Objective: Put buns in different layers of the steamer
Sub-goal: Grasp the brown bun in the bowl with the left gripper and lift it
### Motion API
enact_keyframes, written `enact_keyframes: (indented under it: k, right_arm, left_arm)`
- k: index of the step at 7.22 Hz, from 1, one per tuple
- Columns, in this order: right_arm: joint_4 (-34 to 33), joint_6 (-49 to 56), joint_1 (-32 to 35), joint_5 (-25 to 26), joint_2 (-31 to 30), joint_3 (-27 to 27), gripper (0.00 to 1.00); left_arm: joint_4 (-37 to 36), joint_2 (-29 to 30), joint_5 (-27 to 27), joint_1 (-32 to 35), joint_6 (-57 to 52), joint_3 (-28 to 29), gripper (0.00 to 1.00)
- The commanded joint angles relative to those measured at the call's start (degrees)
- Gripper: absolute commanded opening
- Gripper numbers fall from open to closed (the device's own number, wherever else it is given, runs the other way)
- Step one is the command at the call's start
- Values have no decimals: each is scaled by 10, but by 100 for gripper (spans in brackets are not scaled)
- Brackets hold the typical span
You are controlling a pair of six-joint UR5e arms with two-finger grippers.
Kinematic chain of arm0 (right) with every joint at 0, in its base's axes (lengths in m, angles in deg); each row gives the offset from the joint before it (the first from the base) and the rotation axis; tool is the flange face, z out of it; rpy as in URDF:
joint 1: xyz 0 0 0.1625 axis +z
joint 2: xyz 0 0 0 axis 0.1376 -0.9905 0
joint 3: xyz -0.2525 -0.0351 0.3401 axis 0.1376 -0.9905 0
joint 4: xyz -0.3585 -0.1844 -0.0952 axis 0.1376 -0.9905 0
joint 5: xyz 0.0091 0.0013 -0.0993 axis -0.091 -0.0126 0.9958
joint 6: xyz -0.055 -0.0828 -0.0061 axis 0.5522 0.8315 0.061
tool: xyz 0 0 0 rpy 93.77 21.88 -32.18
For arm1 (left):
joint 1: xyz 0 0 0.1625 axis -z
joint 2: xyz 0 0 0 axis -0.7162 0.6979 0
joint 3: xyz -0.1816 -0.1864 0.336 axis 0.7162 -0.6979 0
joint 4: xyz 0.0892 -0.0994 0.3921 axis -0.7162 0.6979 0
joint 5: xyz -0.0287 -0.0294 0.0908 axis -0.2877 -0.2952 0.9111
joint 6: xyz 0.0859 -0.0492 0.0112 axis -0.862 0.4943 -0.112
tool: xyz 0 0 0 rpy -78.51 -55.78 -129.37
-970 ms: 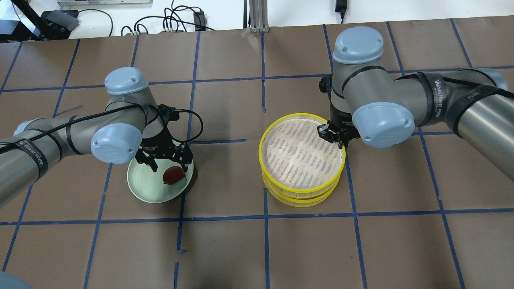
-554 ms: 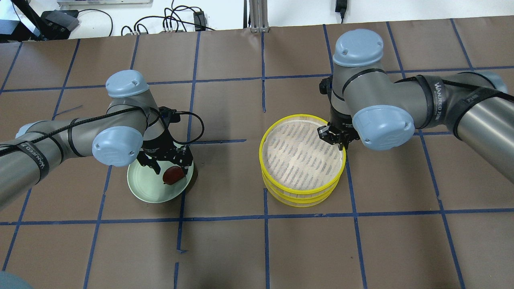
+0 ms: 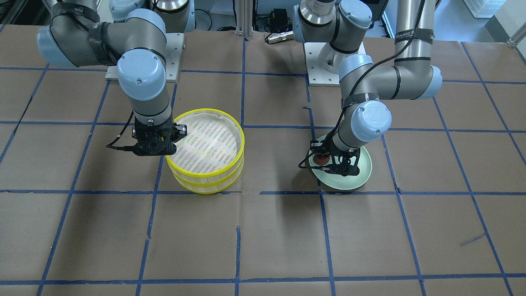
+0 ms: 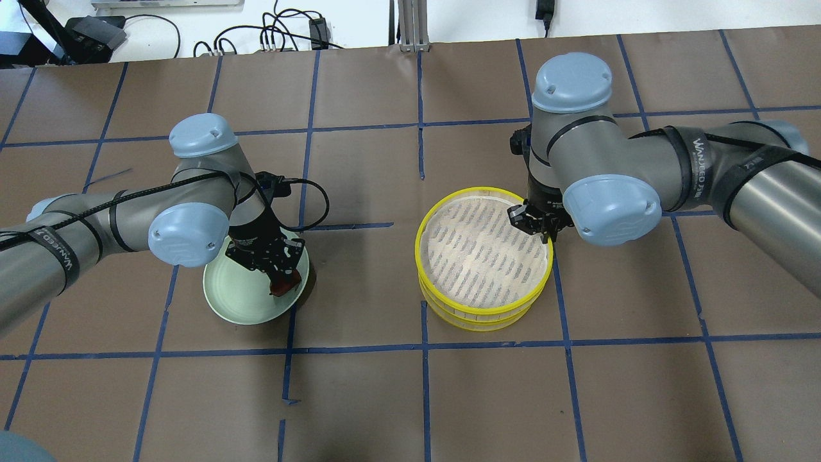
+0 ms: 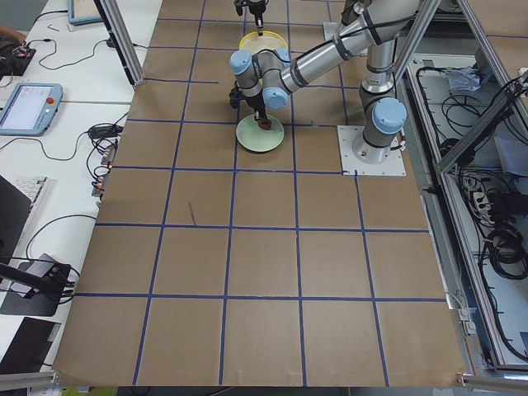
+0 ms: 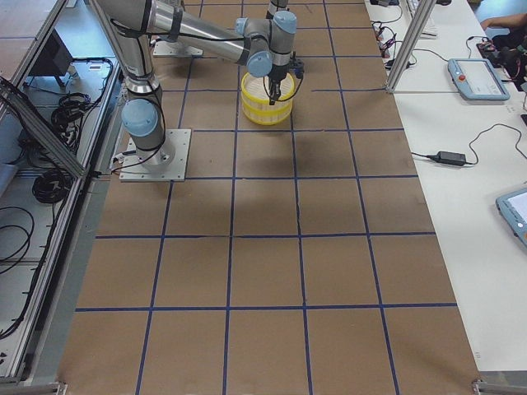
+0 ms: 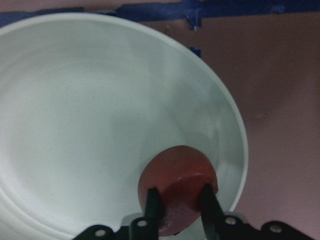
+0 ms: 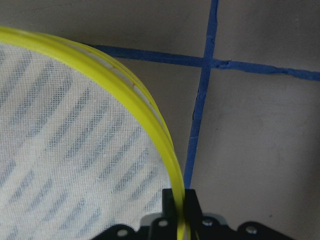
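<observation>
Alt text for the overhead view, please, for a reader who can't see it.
The left end effector grips the red bun over the right side of the green plate. The right end effector pinches the yellow rim of the top tray, which is stacked on the bottom tray.

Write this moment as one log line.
left gripper: shut on bun, at plate | right gripper: shut on top tray rim | top tray: empty

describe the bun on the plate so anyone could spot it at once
Find the pale green plate under the robot's left arm, apart from the yellow-rimmed steamer trays. Near its rim lies the reddish-brown bun, pinched by the left tool. It is rounded, glossy and dark against the pale plate.
</observation>
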Motion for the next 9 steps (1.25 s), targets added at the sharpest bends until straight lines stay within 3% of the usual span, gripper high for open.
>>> enact_keyframes:
  k: [1, 2, 3, 4, 5, 6, 7, 8, 9]
  right_arm:
    - [0, 3, 0, 5, 0, 1, 6]
    - [0, 3, 0, 7, 0, 1, 8]
    - [0, 5, 1, 7, 0, 4, 17]
    - [-1, 7, 1, 8, 1, 7, 66]
    - [-5, 9, 1, 8, 1, 7, 90]
    - [-5, 11, -1, 9, 0, 1, 100]
    - [3, 12, -9, 7, -19, -20, 100]
    - [66, 20, -21, -3, -55, -59, 100]
    - [122, 24, -49, -55, -83, -109, 100]
  left_arm:
    - [0, -4, 1, 0, -2, 2, 1]
    - [-1, -17, 3, 0, -4, 10, 1]
    - [-3, -34, 8, 2, -1, 23, 1]
    - [16, -58, 8, 4, 2, 48, 1]
    - [59, -75, 2, 8, 6, 83, 1]
    - [87, -77, -10, 24, 15, 121, 1]
    - [88, -76, -21, 50, 57, 141, 1]
    - [79, -76, -48, 75, 114, 151, 1]
    - [76, -75, -83, 89, 163, 167, 2]
